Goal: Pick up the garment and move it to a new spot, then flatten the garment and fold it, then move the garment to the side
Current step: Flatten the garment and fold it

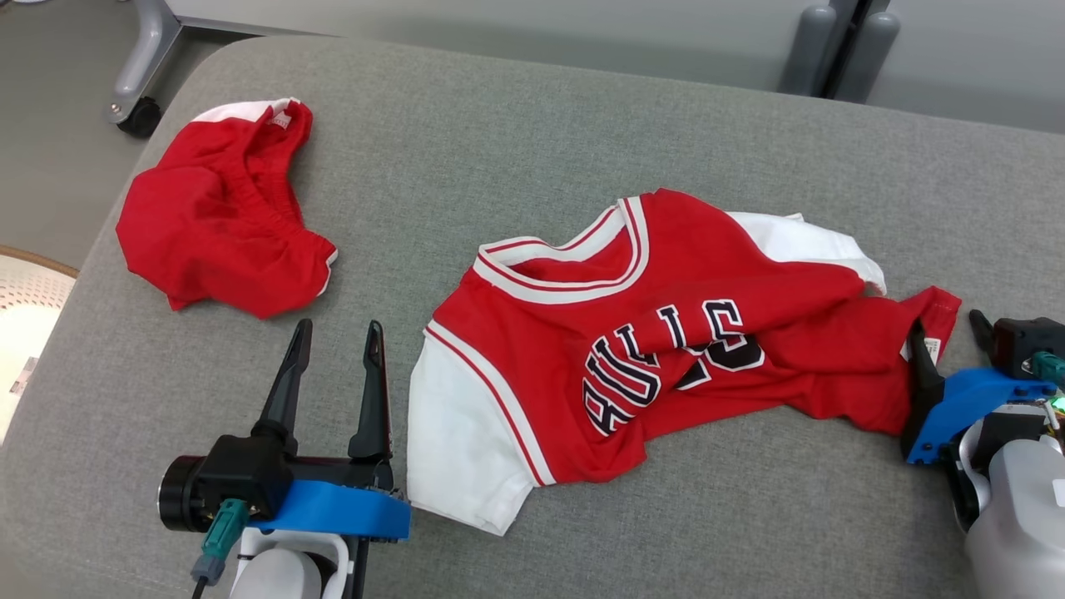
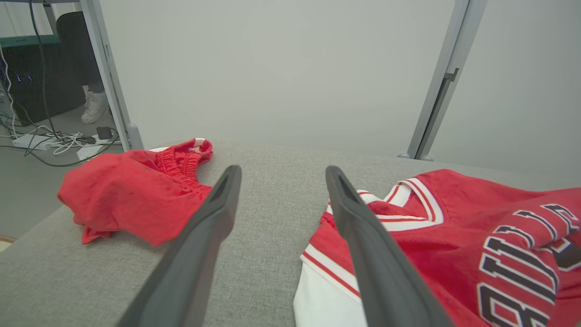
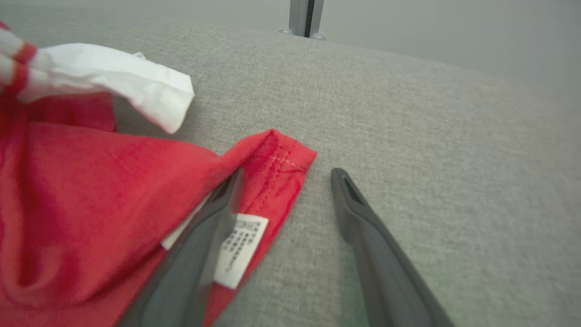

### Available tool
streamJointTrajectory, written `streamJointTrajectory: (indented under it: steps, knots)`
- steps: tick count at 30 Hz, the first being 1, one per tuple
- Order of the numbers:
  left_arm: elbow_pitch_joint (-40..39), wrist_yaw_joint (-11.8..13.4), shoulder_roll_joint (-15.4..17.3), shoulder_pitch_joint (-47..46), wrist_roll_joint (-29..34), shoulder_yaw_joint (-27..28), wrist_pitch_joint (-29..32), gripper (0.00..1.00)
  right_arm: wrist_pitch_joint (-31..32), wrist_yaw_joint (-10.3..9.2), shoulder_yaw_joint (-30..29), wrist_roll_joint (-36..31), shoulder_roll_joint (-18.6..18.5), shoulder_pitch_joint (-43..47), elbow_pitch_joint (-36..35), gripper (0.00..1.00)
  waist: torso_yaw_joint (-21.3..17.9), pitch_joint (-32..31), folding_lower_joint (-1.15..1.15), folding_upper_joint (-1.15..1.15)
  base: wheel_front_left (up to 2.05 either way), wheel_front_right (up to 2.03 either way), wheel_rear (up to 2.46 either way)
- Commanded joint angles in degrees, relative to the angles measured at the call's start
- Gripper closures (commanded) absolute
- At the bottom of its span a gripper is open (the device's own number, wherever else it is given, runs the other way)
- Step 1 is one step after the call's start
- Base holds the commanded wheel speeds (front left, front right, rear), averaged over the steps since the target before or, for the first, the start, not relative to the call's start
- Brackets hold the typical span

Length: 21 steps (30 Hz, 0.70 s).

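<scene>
A red jersey (image 1: 732, 266) with white sleeves and dark lettering lies crumpled in the middle of the grey padded surface (image 1: 499, 125). My left gripper (image 1: 338, 326) stands open just left of the jersey's white sleeve, holding nothing; the left wrist view has its fingers (image 2: 282, 170) spread, the jersey (image 2: 454, 218) at their right. My right gripper (image 1: 946, 323) is open at the jersey's right hem corner. In the right wrist view its left finger (image 3: 204, 236) lies against that red corner (image 3: 277, 159) and its white label (image 3: 240, 247). The other finger rests on bare cloth.
Red shorts (image 1: 220, 225) with an elastic waistband lie bunched at the surface's far left corner (image 2: 131, 195). A caster leg (image 1: 137, 116) and a pale perforated round object (image 1: 25, 308) stand beyond the left edge. Cables (image 2: 45, 141) and a person's shoe (image 2: 95, 106) are on the floor.
</scene>
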Motion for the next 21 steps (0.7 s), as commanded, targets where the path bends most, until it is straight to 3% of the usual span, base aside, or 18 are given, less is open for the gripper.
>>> streamJointTrajectory:
  steps: [1, 4, 6, 12, 21]
  knots:
    - [-0.1, 0.1, -0.1, -0.8, 0.0, 0.0, -0.3, 0.0, -0.3, 0.03, -0.1, -0.1, -0.4, -1.0, 1.4, 0.0, 0.3, 0.3, -0.01, 0.0, 0.0, 0.0, 0.0]
    - [-0.1, 0.2, -0.1, -1.1, -0.2, -0.1, -0.3, 0.0, -0.6, 0.04, 0.7, 0.6, 0.2, -1.8, 4.4, 0.0, 0.5, 0.5, -0.01, 0.0, 0.0, 0.0, 0.0]
    - [0.0, 0.4, -0.1, -1.3, -0.1, 0.0, -0.3, 0.0, -1.1, 0.05, 1.4, 1.1, 0.5, -2.8, 5.6, 0.98, 0.5, 0.6, -0.01, 0.0, 0.0, 0.0, 0.0]
    - [0.3, 0.6, -0.1, -0.3, 0.0, 0.7, -0.3, 0.0, -2.5, 0.03, 4.3, 2.7, 0.9, -3.7, 2.8, 1.0, -1.7, -1.0, -0.01, 0.0, 0.0, 0.0, 0.0]
    - [0.9, 0.1, -0.1, 2.6, 0.7, 3.3, -0.3, 0.0, -2.5, 0.03, 12.2, 9.5, 3.6, 8.1, -18.8, 1.0, -8.1, -6.4, -0.01, 0.0, 0.0, 0.0, 0.0]
